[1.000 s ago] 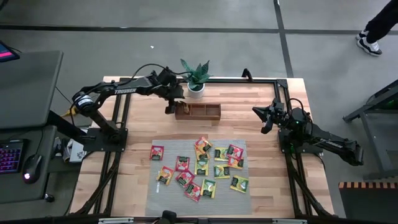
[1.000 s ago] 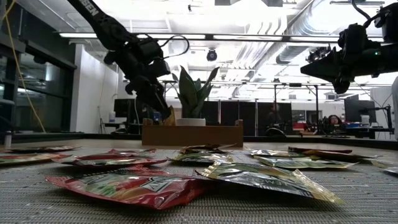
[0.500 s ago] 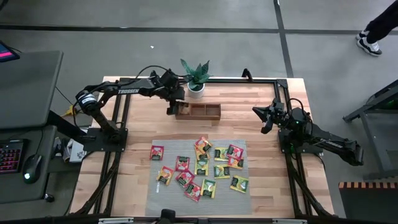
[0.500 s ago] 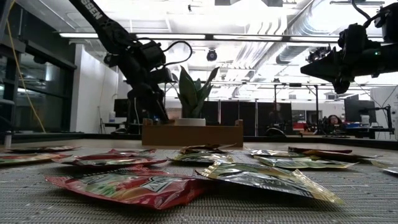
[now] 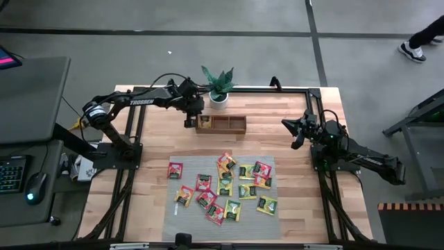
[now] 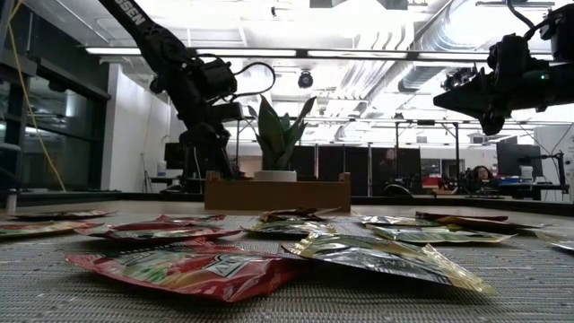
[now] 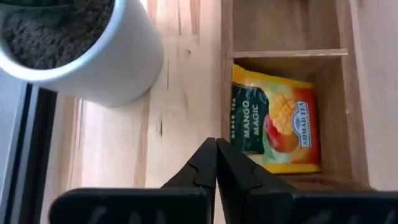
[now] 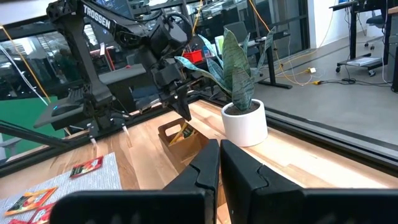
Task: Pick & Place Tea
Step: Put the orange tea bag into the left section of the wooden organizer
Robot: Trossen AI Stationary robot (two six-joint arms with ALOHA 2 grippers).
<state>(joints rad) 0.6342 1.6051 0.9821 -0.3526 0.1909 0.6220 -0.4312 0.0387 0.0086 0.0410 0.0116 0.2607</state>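
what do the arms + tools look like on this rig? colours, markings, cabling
Both arms are dark, near-black. The left arm carries white TROSSEN lettering and a black cable looping above its wrist. Left tool and right tool: two black, wedge-tapered fingers each.

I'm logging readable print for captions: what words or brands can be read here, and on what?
"BLACK TEA", "MANGO MAGIC", "AHMAD TEA": yellow sachet in the wooden tray.
"TROSSEN": left arm.
Sachets on the mat: print too small to read.

A robotics lab; concrete floor (image 5: 243, 55), exposed ceiling ducts (image 6: 421, 36), desks.
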